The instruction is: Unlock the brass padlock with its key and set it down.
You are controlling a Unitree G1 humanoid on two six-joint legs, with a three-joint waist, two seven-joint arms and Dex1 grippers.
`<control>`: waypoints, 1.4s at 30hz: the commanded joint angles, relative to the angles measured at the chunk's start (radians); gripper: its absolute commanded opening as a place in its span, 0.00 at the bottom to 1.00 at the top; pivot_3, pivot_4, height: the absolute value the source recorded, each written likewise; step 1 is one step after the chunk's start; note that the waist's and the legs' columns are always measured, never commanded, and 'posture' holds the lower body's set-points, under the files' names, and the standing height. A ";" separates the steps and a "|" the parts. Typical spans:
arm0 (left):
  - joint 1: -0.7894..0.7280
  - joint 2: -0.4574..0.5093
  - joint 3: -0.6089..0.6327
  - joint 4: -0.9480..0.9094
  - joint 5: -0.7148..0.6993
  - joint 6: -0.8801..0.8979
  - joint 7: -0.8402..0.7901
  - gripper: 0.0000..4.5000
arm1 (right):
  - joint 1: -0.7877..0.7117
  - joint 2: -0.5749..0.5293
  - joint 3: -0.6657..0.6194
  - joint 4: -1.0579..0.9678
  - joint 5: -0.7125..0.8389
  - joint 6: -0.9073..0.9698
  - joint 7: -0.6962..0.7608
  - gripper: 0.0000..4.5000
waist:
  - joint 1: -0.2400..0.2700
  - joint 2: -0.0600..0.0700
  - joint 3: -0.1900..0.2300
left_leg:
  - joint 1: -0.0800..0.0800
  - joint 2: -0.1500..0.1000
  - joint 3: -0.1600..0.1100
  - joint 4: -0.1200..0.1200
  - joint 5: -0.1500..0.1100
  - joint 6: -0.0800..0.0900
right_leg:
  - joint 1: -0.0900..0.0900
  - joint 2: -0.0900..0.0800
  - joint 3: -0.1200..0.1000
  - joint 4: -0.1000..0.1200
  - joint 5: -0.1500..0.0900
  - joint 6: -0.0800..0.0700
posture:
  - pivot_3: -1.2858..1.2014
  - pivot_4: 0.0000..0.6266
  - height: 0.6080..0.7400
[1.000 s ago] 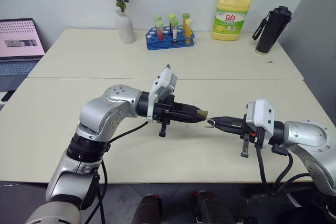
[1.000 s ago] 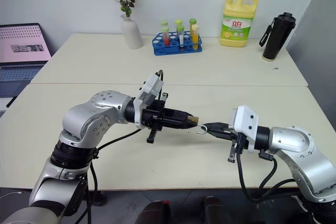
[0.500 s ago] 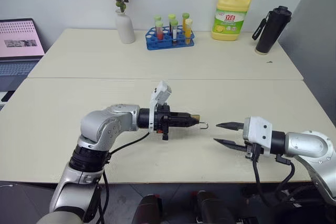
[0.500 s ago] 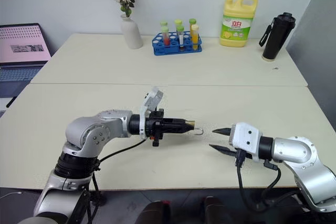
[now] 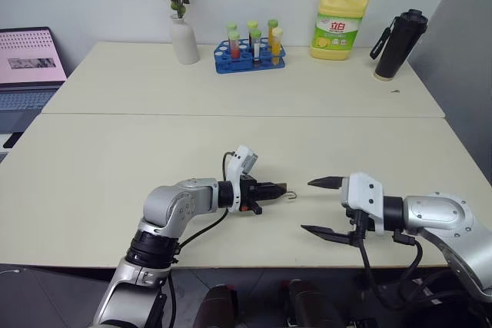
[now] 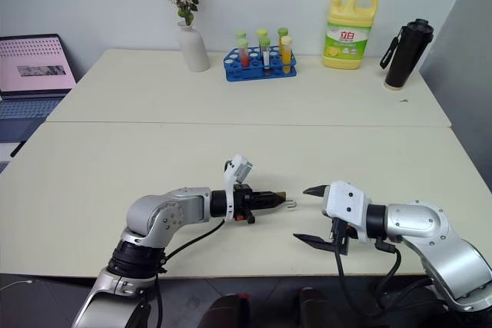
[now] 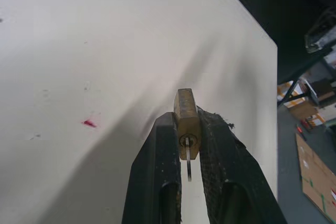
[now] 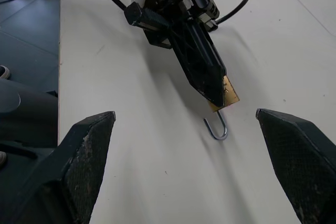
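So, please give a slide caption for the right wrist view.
Left end effector holds the brass padlock, shackle open, above the table.

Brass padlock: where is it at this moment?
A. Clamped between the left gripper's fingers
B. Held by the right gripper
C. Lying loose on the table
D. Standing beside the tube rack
A. The left gripper is shut on the brass padlock, whose open shackle hooks out past the fingertips, while the right gripper stands wide open and apart from it.

Left gripper (image 5: 281,187) jaws clamped, low and level; right gripper (image 5: 318,207) jaws wide apart.
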 commanded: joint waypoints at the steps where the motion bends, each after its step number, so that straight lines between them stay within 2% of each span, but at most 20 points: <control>1: -0.019 -0.013 -0.007 0.007 0.015 -0.025 0.001 0.04 | -0.008 0.000 0.002 -0.015 -0.012 -0.013 -0.007 1.00 | 0.000 0.000 0.000 | 0.000 0.000 0.000 0.000 0.000 0.000 | 0.000 0.000 0.000 0.000 0.000 0.000 | 0.52 0.24 1.00; 6: -0.026 -0.026 -0.008 0.021 0.030 -0.026 0.000 0.04 | 0.012 0.000 0.010 -0.004 -0.033 -0.035 -0.002 1.00 | 0.000 0.000 0.000 | 0.000 0.000 0.000 0.000 0.000 0.000 | 0.000 0.000 0.000 0.000 0.000 0.000 | 0.52 0.24 1.00; 8: -0.031 -0.025 -0.017 0.029 0.043 -0.041 -0.007 0.21 | 0.020 -0.001 0.012 0.006 -0.042 -0.047 -0.001 1.00 | 0.000 0.000 0.000 | 0.000 0.000 0.000 0.000 0.000 0.000 | 0.000 0.000 0.000 0.000 0.000 0.000 | 0.52 0.24 1.00; 9: -0.036 -0.028 -0.017 0.037 0.054 -0.054 -0.004 0.25 | 0.022 -0.001 0.012 0.010 -0.046 -0.053 0.000 1.00 | 0.000 0.000 0.000 | 0.000 0.000 0.000 0.000 0.000 0.000 | 0.000 0.000 0.000 0.000 0.000 0.000 | 0.52 0.24 1.00; 11: -0.044 -0.030 -0.019 0.047 0.070 -0.080 -0.006 0.41 | 0.025 -0.001 0.011 0.017 -0.052 -0.062 0.002 1.00 | 0.000 0.000 0.000 | 0.000 0.000 0.000 0.000 0.000 0.000 | 0.000 0.000 0.000 0.000 0.000 0.000 | 0.52 0.24 1.00; 17: -0.093 0.001 -0.019 0.044 0.168 -0.274 -0.025 0.84 | 0.032 -0.005 -0.018 0.035 -0.054 -0.080 0.003 1.00 | 0.000 0.000 0.000 | 0.000 0.000 0.000 0.000 0.000 0.000 | 0.000 0.000 0.000 0.000 0.000 0.000 | 0.52 0.24 1.00; 23: -0.104 0.081 0.029 -0.049 0.195 -0.413 -0.070 0.84 | 0.035 -0.005 -0.041 0.036 -0.043 -0.079 0.002 1.00 | -0.002 0.000 0.000 | 0.000 0.000 0.000 0.000 0.000 0.000 | 0.000 0.000 0.000 0.000 0.000 0.000 | 0.52 0.24 1.00; 26: -0.042 0.230 0.002 -0.154 0.236 -0.465 -0.165 0.84 | 0.040 -0.013 -0.064 0.030 -0.025 -0.074 0.012 1.00 | -0.006 0.000 0.000 | 0.000 0.001 0.001 -0.002 0.000 0.000 | -0.001 0.000 0.001 -0.001 0.000 0.000 | 0.52 0.24 1.00; 29: 0.075 0.397 0.031 -0.253 0.238 -0.532 -0.287 0.84 | 0.041 -0.036 -0.092 0.036 0.005 -0.072 0.052 1.00 | -0.006 0.000 0.000 | 0.001 0.001 0.001 -0.002 0.000 0.000 | -0.001 0.000 0.001 -0.001 0.000 0.000 | 0.52 0.24 1.00; 31: 0.128 0.470 0.039 -0.293 0.253 -0.557 -0.317 0.84 | 0.036 -0.058 -0.108 0.059 0.019 -0.082 0.087 1.00 | -0.004 0.000 0.000 | 0.001 0.002 0.002 -0.002 0.000 0.000 | -0.001 -0.001 0.001 -0.001 0.000 0.000 | 0.52 0.24 1.00; 34: 0.173 0.512 0.059 -0.323 0.244 -0.592 -0.341 0.84 | 0.018 -0.080 -0.120 0.089 0.037 -0.080 0.124 1.00 | 0.007 0.000 0.000 | 0.001 0.000 0.001 -0.001 0.000 0.000 | 0.000 -0.001 0.000 -0.001 0.000 0.000 | 0.52 0.24 1.00; 42: 0.281 0.521 0.104 -0.418 0.200 -0.583 -0.339 0.84 | -0.036 -0.096 -0.108 0.156 0.035 -0.106 0.179 1.00 | 0.008 0.000 0.000 | 0.000 0.002 0.002 -0.001 0.000 0.000 | 0.000 -0.001 0.000 -0.001 0.000 0.000 | 0.52 0.24 1.00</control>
